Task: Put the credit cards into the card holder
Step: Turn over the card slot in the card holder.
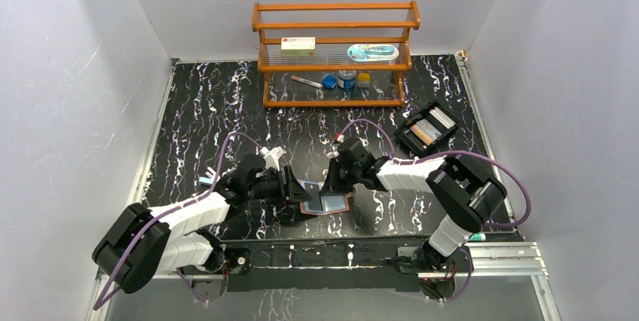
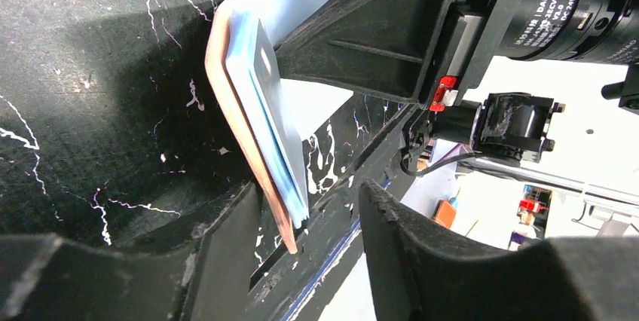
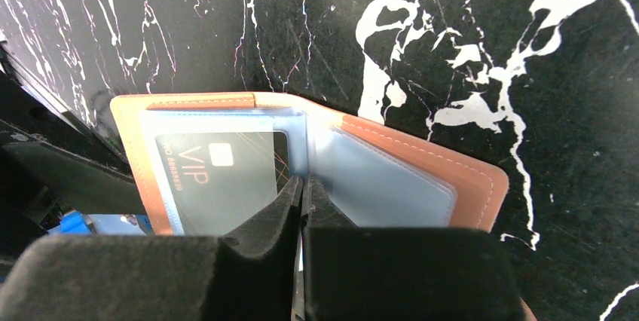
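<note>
The tan-pink card holder [image 1: 335, 206] lies open near the table's front edge. In the right wrist view one half [image 3: 460, 178] lies flat and the other [image 3: 132, 136] is raised. A grey card marked VIP [image 3: 226, 174] sits in the raised half's bluish sleeve. My right gripper [image 3: 303, 181] is shut with its tips at the holder's fold; a thin pale sliver shows between the pads. My left gripper [image 2: 310, 189] is open, with the raised flap [image 2: 252, 117] between its fingers, closer to the left one. More cards [image 1: 426, 131] lie in a black tray.
The black compartment tray [image 1: 444, 134] stands at the right rear. A wooden rack [image 1: 335, 53] with a white box and small items stands at the back. White walls close in both sides. The table's metal front rail [image 1: 482, 257] runs just in front of the holder.
</note>
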